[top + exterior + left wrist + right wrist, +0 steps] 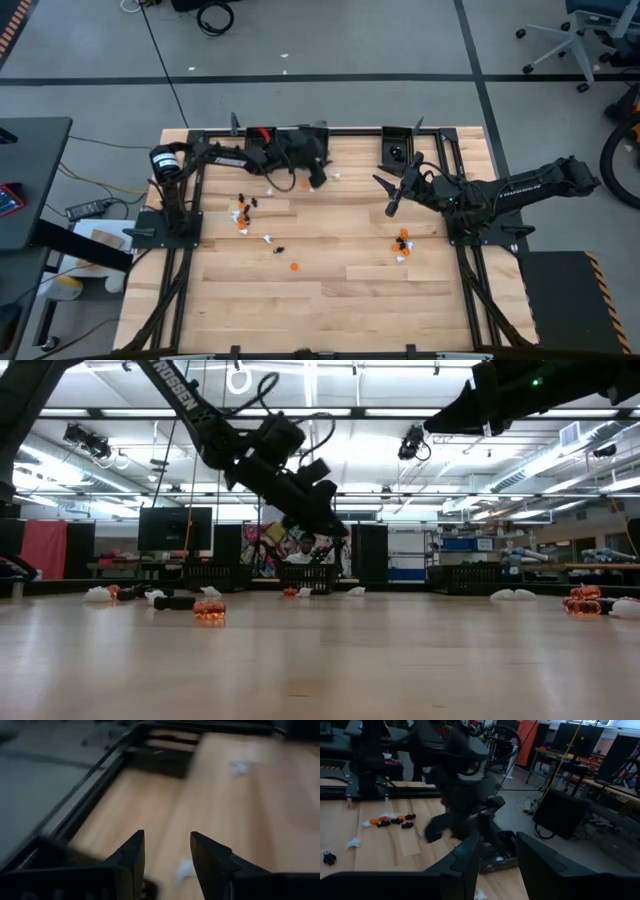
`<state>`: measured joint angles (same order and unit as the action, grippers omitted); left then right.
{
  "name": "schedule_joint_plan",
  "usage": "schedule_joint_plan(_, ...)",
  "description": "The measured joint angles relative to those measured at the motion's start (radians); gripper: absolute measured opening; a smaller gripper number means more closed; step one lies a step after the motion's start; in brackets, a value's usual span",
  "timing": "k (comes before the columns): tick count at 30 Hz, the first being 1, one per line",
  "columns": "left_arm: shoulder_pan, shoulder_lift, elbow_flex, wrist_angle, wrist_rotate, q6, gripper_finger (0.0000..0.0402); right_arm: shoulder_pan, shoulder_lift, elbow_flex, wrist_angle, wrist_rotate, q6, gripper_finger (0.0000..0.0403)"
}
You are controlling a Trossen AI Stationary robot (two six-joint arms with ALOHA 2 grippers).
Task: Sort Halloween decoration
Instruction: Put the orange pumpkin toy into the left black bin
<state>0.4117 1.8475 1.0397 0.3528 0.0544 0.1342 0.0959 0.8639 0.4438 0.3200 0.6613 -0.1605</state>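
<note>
Halloween decoration (243, 212) trinkets are lying in 2 clusters on the wooden table (330, 290), a few strays between. The left gripper (316, 180) is hanging near the far edge beside a black bin (262, 148), fingers parted, gripping nothing. The right gripper (391, 207) is hovering near the right cluster, fingers apart, empty

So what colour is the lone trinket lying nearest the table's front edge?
Orange trinket, clearest in the high view.

floor (350, 40): grey, dark lines | office chair (570, 40) | ceiling lights (310, 380): bright
</note>
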Motion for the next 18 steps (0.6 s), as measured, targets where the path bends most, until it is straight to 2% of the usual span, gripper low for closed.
schedule_joint_plan(6,-0.088,-0.005,0.0,0.05,0.016,0.124,0.0133,0.0,0.0,0.0,-0.007,0.0,0.002,0.0132)
schedule_joint_plan(9,-0.116,-0.001,0.0,-0.009,0.031,0.166,0.0132,0.0,0.0,0.0,-0.008,0.0,0.004,0.0132)
schedule_joint_plan(15,-0.177,0.001,0.0,-0.243,0.038,0.2,0.0132,0.001,0.0,0.0,-0.018,-0.009,0.017,0.0132)
schedule_joint_plan(18,-0.194,-0.008,-0.054,-0.195,0.036,0.207,0.0132,0.001,0.0,0.0,-0.026,-0.009,0.028,0.0132)
